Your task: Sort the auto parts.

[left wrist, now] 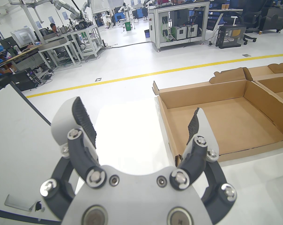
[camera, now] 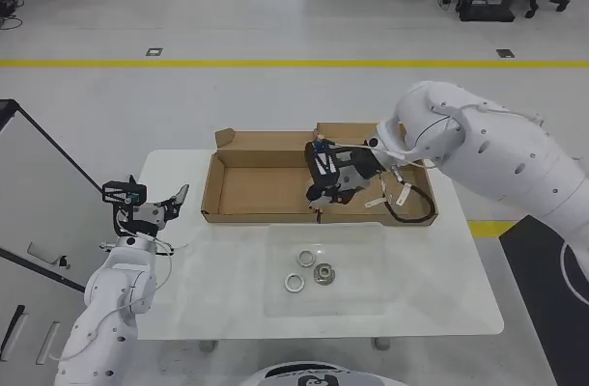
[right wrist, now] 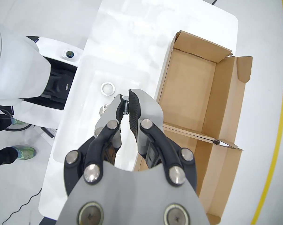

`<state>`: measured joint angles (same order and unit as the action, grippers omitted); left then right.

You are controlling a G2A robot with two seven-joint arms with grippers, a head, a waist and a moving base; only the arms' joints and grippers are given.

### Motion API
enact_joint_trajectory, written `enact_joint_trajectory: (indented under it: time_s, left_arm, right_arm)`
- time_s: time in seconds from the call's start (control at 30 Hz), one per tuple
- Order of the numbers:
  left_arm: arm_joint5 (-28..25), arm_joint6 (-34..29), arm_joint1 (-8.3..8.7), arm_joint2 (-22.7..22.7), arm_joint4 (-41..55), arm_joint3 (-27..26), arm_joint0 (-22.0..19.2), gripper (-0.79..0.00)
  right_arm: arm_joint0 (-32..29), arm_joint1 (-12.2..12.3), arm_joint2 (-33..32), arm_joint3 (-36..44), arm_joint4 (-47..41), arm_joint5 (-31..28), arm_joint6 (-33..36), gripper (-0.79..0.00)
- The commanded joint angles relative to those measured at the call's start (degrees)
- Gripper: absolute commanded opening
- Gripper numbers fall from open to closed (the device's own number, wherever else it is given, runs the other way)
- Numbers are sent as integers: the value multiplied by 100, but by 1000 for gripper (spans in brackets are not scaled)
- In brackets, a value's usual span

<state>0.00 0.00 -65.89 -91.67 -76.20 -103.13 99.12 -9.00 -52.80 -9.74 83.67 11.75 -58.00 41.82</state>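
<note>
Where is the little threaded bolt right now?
The bolt is pinched in the right gripper, seen in the right wrist view, held up close to the cardboard box.

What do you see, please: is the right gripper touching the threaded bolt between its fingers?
Touching. The right wrist view shows the right gripper shut on the bolt, with both ribbed pads pressed against its threaded shaft.
</note>
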Motion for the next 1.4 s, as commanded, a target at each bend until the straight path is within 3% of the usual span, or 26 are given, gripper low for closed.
enact_joint_trajectory:
  time_s: [0.0, 0.17, 0.33, 0.6, 1.07, 1.17, 1.37]
  left_arm:
    - [0, 0, 0, 0, 0, 0, 0, 0]
    - [0, 0, 0, 0, 0, 0, 0, 0]
    - [0, 0, 0, 0, 0, 0, 0, 0]
    - [0, 0, 0, 0, 0, 0, 0, 0]
    - [0, 0, 0, 0, 0, 0, 0, 0]
    - [0, 0, 0, 0, 0, 0, 0, 0]
    - [0, 0, 0, 0, 0, 0, 0, 0]
  right_arm:
    - [0, 0, 0, 0, 0, 0, -1, -785]
    - [-17, 1, -7, 5, 5, 25, -23, -785]
    - [-329, 171, -301, 129, -195, 0, -661, -785]
    - [-951, 741, -866, 681, -512, 0, -1558, -785]
    - [-2083, 1736, -1945, 1638, -126, 0, -3226, -785]
    - [-2199, 1822, -2066, 1798, 45, 0, -3718, -785]
    - [-2199, 1822, -2066, 1798, 45, 0, -3718, -785]
